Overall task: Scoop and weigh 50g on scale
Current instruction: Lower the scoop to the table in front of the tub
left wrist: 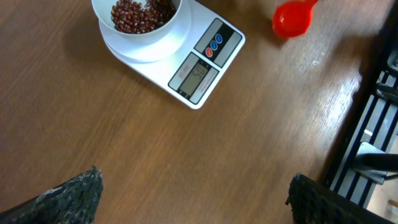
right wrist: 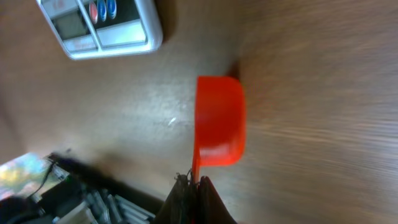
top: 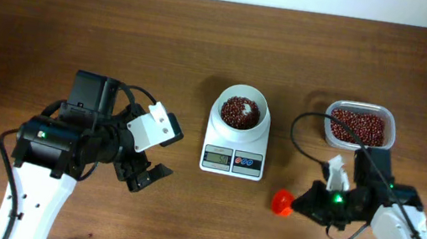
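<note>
Red scoop point(right wrist: 219, 121), seemingly empty, is pinched by its handle in our right gripper point(right wrist: 194, 190), held clear of the scale point(top: 233, 152) off its front right corner, we judge so the reading settles undisturbed. The scale sits mid-table, beans point(top: 240, 112) in its bowl point(top: 222, 104); our left gripper point(top: 146, 175) hangs spread wide to its left, out of the way.

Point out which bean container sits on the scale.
The round white bowl, set on top of the scale. The other, a clear rectangular tub, stands apart on the table.
</note>
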Motion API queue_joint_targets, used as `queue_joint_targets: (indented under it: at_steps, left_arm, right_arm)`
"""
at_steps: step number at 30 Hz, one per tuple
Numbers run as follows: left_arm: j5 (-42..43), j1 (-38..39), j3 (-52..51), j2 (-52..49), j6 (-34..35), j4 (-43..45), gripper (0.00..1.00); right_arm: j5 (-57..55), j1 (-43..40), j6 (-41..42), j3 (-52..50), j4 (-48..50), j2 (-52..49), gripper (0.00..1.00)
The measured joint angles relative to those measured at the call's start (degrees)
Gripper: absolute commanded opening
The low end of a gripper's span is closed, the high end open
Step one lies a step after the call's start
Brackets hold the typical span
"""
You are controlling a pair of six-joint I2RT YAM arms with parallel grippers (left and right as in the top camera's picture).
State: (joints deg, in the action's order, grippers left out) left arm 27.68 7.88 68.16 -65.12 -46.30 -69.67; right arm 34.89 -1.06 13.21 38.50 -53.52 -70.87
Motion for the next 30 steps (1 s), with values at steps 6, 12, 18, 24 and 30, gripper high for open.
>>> queue_joint_targets:
  at_steps: [6,12,18,24,30]
  left_arm:
    - [0.0,0.0,0.0,0.0,0.0,0.0,0.99]
    - [0.0,0.0,0.0,0.0,0.0,0.0,0.99]
    - [0.0,0.0,0.0,0.0,0.0,0.0,0.99]
    - [0.0,0.0,0.0,0.0,0.0,0.0,0.99]
    - [0.0,0.0,0.0,0.0,0.0,0.0,0.99]
  right_arm:
    - [5.7,0.0,0.4,-4.6,2.2,0.1,0.08]
    - [2.5,0.0,0.7,-5.0,-0.3,0.1,0.19]
    - [-2.5,0.0,0.7,-5.0,-2.8,0.1,0.58]
    - [-7.9,0.0,3.3,-5.2,-4.4,0.1,0.95]
    - [-15.5,0.0,12.8,-5.3,-4.8,0.1,0.99]
